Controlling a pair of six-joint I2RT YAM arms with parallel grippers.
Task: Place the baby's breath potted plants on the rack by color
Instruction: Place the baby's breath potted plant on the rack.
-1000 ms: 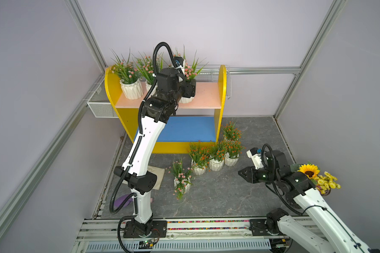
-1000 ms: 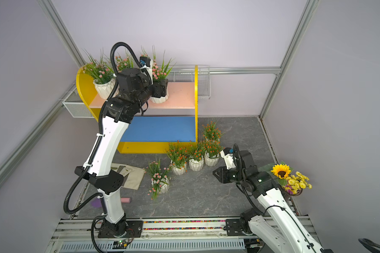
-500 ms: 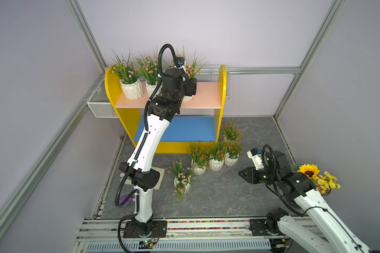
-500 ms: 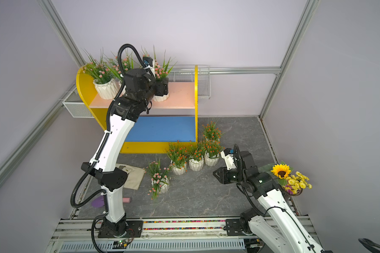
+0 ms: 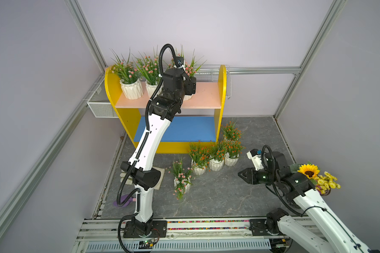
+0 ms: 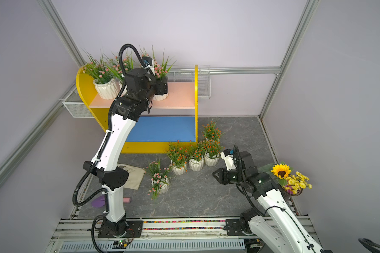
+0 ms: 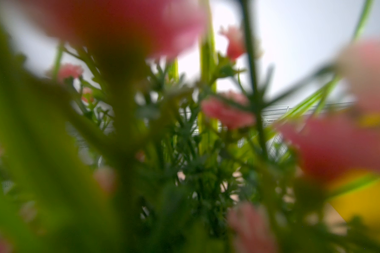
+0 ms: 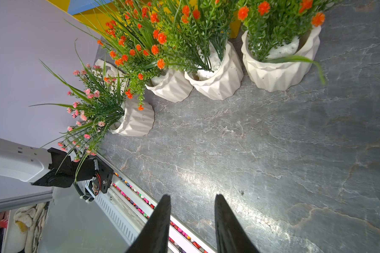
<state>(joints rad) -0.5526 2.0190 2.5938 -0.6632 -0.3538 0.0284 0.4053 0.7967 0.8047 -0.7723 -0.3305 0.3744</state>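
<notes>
Your left gripper (image 5: pixel 190 86) is at the third pink pot (image 5: pixel 187 97) on the rack's pink upper board (image 5: pixel 206 96), beside two other pink pots (image 5: pixel 132 92). Its fingers are hidden behind the wrist, so you cannot tell whether it pinches the pot or stands clear of it. That wrist camera is buried in blossoms, so pulling back could snag sprigs and drag the pot toward the board's front edge or against its neighbour. Your right gripper (image 8: pixel 193 196), fingers spread and empty, hovers over the counter (image 5: pixel 217 197) near its right edge. The four orange pots (image 5: pixel 216 164) crowd together there, so reaching in may topple one. The last pink pot (image 5: pixel 181 183), left of the counter's middle, looks tipped and may roll
</notes>
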